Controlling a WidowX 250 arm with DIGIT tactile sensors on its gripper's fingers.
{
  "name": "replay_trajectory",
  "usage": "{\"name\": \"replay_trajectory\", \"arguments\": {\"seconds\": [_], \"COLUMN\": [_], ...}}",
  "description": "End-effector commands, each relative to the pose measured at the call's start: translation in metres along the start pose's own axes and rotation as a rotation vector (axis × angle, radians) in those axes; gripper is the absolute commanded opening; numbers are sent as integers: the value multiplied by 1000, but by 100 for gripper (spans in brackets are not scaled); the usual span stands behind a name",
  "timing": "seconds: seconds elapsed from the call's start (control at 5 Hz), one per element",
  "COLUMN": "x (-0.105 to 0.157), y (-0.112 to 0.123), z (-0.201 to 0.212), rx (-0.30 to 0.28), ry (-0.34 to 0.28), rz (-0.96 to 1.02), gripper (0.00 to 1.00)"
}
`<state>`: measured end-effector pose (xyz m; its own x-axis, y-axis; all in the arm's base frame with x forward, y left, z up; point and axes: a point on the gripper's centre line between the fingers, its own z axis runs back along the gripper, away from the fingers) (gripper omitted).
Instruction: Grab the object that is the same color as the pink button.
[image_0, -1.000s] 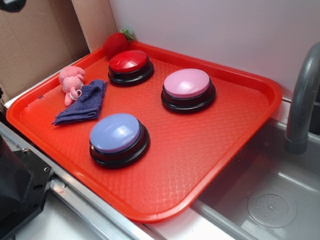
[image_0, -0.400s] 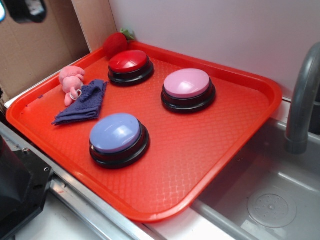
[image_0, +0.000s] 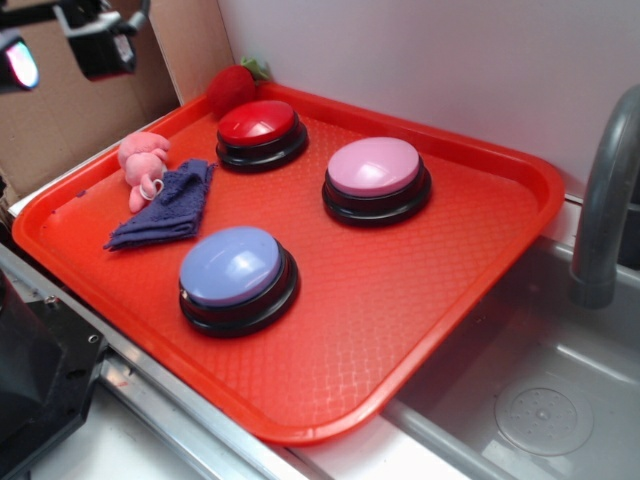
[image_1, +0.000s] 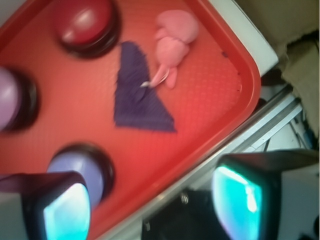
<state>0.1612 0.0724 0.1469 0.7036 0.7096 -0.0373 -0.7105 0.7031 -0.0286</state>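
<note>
The jaws (image_1: 150, 202) are standing wide apart, holding nothing, and have been coming into the exterior view high at the tray's (image_0: 470, 300) corner. Well ahead of them, the pink plush toy (image_1: 172, 42) is lying against the purple cloth (image_1: 137, 92), so descent remains.

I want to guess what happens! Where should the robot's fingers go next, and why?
Probably down and over to the pink plush toy. It matches the pink button, and the open gripper hangs above the tray's edge, touching nothing. The purple cloth lies right beside the toy, so aim carefully.
</note>
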Motion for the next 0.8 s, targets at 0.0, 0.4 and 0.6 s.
{"name": "replay_trajectory", "arguments": {"seconds": [0.0,0.4,0.6], "x": [37,71,85], "y": [18,19,15], "z": [-34,-77,-104], "rx": [-21,-20,-80], "ry": [-112,-211,-188], "rz": [246,419,395], "gripper": [100,100,100]}}
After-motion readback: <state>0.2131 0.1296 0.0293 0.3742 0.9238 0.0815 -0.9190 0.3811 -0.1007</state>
